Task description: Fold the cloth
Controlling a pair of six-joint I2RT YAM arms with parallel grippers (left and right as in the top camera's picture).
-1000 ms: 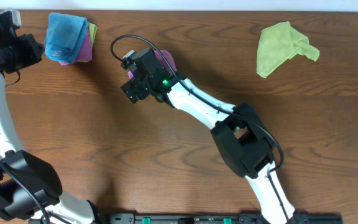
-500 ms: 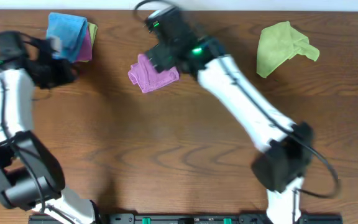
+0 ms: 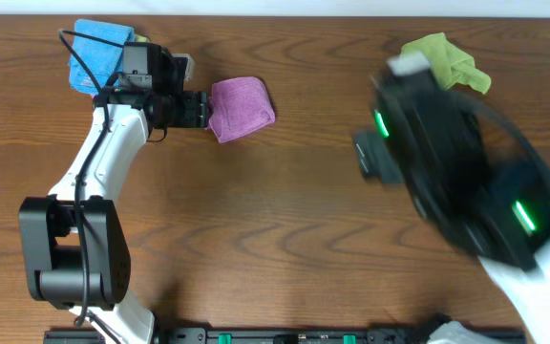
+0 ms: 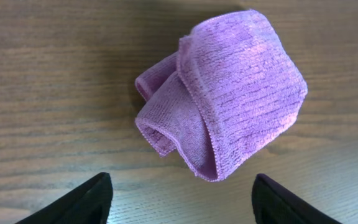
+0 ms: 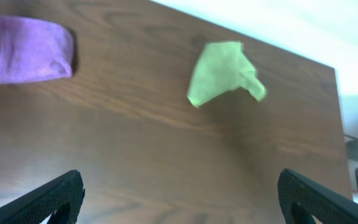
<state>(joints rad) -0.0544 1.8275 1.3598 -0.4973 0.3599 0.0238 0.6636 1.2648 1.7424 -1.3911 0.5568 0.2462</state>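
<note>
The purple cloth [image 3: 242, 108] lies bunched and loosely folded on the wooden table [image 3: 275, 220], left of centre at the back. In the left wrist view the cloth [image 4: 229, 93] shows a rolled, overlapping edge. My left gripper [image 3: 202, 108] sits just left of it, open, and the fingers [image 4: 82, 202] stand wide apart with only bare wood between them. My right gripper [image 5: 182, 199] is open and empty, raised high at the right; its arm [image 3: 456, 182] is blurred. From there the cloth [image 5: 30, 50] is far off at the upper left.
A stack of folded cloths with a blue one [image 3: 98, 57] on top sits at the back left, behind my left arm. A crumpled lime-green cloth [image 3: 442, 57] lies at the back right, partly covered by the right arm, and shows again as the lime-green cloth [image 5: 222, 71].
The right arm left the purple cloth on the table and swung away to the right. The left arm came in from the far left to the cloth's side, and its jaws opened.
</note>
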